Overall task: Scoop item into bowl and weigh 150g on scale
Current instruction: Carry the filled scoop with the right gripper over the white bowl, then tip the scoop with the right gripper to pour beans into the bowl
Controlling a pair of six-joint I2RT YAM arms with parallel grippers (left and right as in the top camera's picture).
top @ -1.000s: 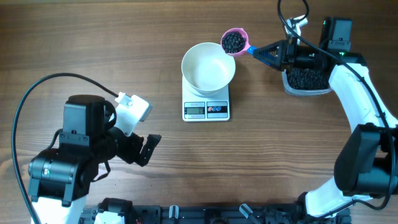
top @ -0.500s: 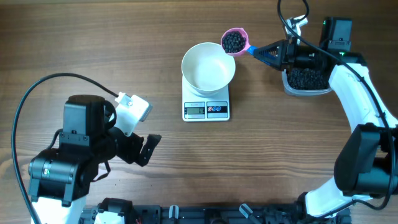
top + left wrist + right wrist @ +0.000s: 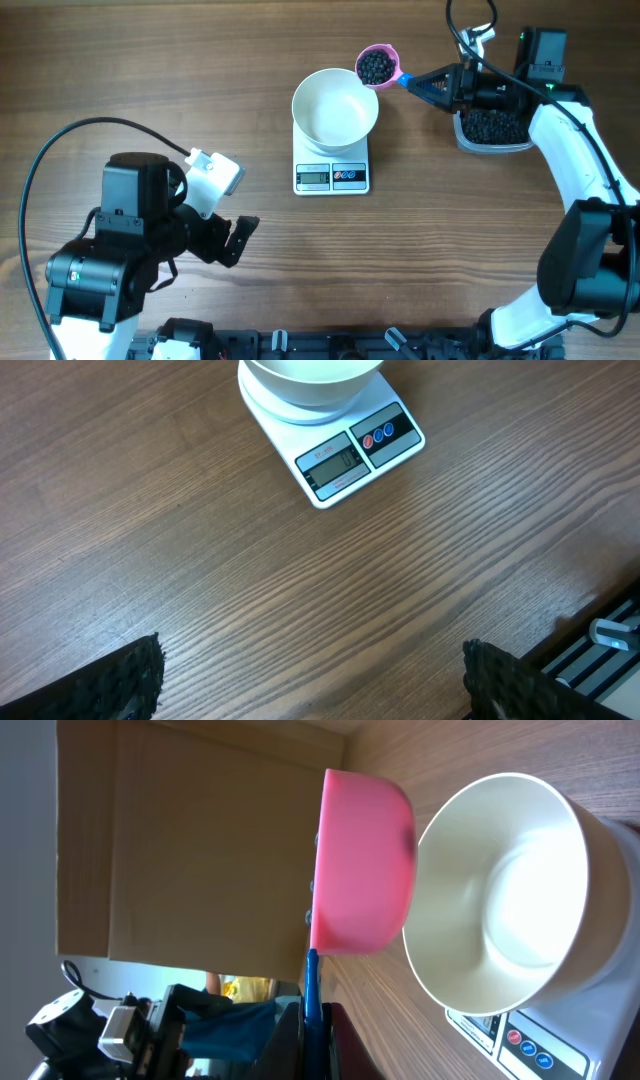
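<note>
An empty white bowl [image 3: 335,106] [image 3: 510,910] [image 3: 312,375] stands on the white scale [image 3: 332,174] [image 3: 345,455] at the table's middle back. My right gripper [image 3: 448,87] [image 3: 311,1020] is shut on the blue handle of a pink scoop [image 3: 377,67] [image 3: 360,865] filled with black pellets [image 3: 375,68]. The scoop hovers level at the bowl's upper right rim. More black pellets [image 3: 490,126] fill a clear tub [image 3: 492,146] under the right arm. My left gripper [image 3: 238,240] [image 3: 310,675] hangs open over bare wood at the front left, nothing between its fingers.
The left arm's base and a black cable [image 3: 60,150] occupy the front left corner. A dark rail [image 3: 330,345] runs along the table's front edge. The right arm [image 3: 575,170] stretches down the right side.
</note>
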